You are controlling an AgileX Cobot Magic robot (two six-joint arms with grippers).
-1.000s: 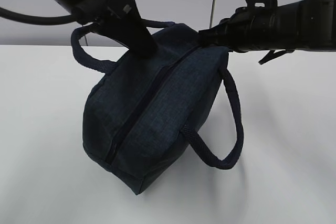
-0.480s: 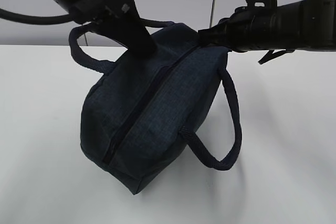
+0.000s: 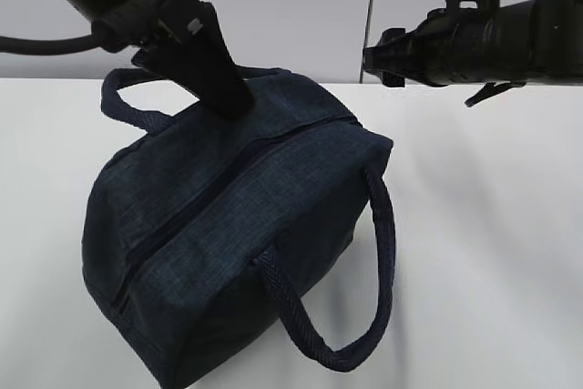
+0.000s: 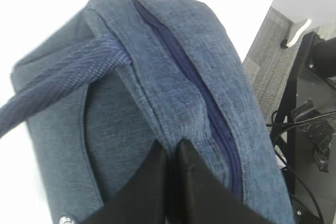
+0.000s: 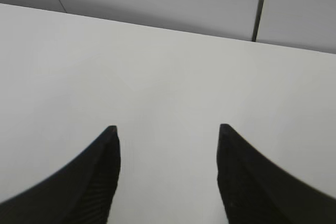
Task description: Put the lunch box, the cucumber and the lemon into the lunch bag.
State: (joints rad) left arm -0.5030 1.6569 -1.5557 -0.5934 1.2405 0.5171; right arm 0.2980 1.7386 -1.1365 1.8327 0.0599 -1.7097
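The left gripper (image 4: 170, 153) is pinched tight on the fabric at the far end of the lunch bag (image 3: 228, 225), whose zipper (image 3: 209, 193) looks drawn closed along its top. The bag hangs over the white table (image 3: 492, 225), its long axis running from far right to near left. The right gripper (image 5: 168, 177) hangs empty, fingers spread, well apart to the bag's right; the left arm is nearer.
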